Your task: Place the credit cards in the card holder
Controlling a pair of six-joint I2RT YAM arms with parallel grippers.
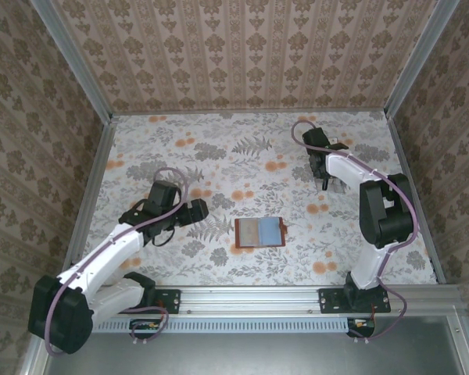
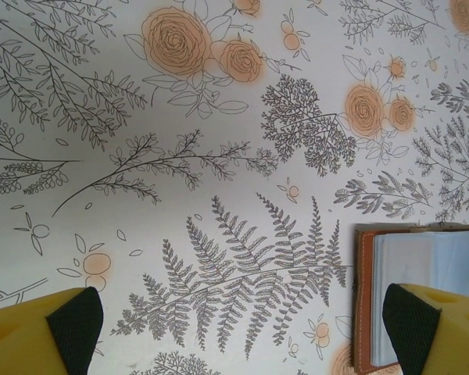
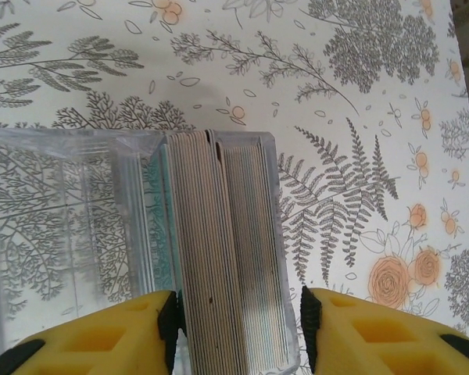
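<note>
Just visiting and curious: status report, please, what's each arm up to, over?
Left gripper open, hovering beside the card holder. Right gripper open, straddling the credit cards stacked on edge in the clear tray. Nothing seen in the way.

The card holder (image 2: 365, 305) looks leather, the tray (image 3: 62, 211) clear glossy plastic, the table (image 1: 219, 156) matt.

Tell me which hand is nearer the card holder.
Left. The left hand sits just left of the card holder; the right hand is farther off, toward the back right, straddling the credit cards in the clear tray.
</note>
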